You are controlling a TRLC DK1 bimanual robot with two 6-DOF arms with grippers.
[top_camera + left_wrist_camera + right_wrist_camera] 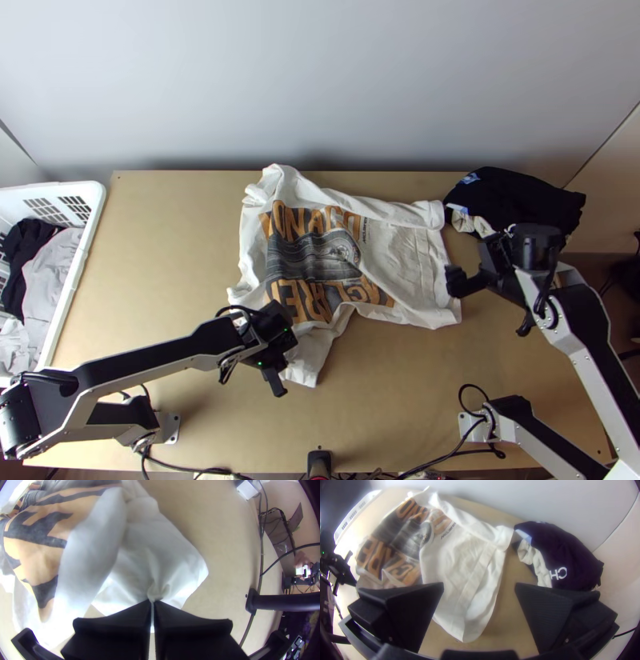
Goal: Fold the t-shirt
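The white t-shirt point(400, 248) with an orange and dark print lies spread but wrinkled on the table, its hem side towards the right. Over its near left part, my left gripper point(280, 356) is low. In the left wrist view the left gripper point(152, 603) is shut on a pinch of white cloth point(143, 563), gathered into creases at the fingertips. Just past the shirt's right edge is my right gripper point(489, 305). The right wrist view has the right gripper point(480, 586) open, with the t-shirt point(453, 560) beyond it and no cloth between its fingers.
A dark garment point(512, 200) with a pale piece of cloth point(470, 222) lies at the table's back right, close to the shirt. At the left edge stands a white basket point(94, 210) holding dark and grey clothes. Bare tabletop point(168, 264) stretches between basket and shirt.
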